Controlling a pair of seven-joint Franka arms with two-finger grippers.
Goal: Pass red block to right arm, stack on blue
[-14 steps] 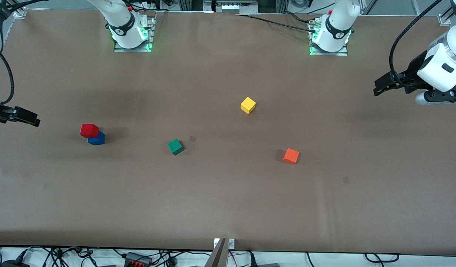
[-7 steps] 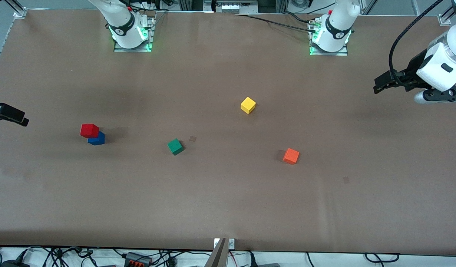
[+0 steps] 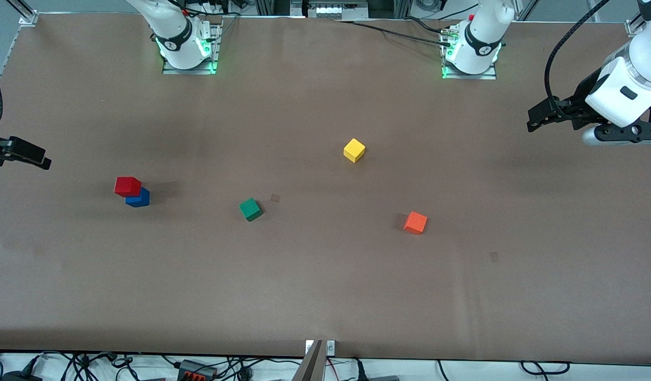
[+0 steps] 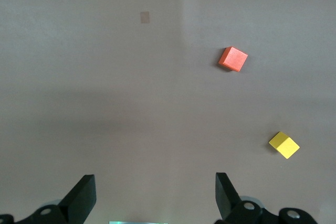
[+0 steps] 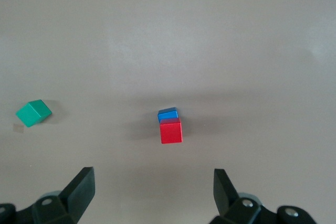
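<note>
The red block (image 3: 127,186) sits on top of the blue block (image 3: 138,199) toward the right arm's end of the table. Both also show in the right wrist view, the red block (image 5: 170,131) on the blue block (image 5: 168,114). My right gripper (image 3: 39,157) is open and empty, up over the table's edge at the right arm's end, apart from the stack. It shows open in its wrist view (image 5: 153,192). My left gripper (image 3: 536,120) is open and empty, up over the left arm's end of the table, and shows open in its wrist view (image 4: 156,198).
A green cube (image 3: 250,209) lies near the middle of the table. A yellow cube (image 3: 354,150) lies farther from the front camera than an orange cube (image 3: 415,223), both toward the left arm's end. A small dark mark (image 3: 274,198) is beside the green cube.
My right gripper drew toward the table's edge, then shifted slightly back and up. My left gripper moved a little toward the bases. The blocks have not moved.
</note>
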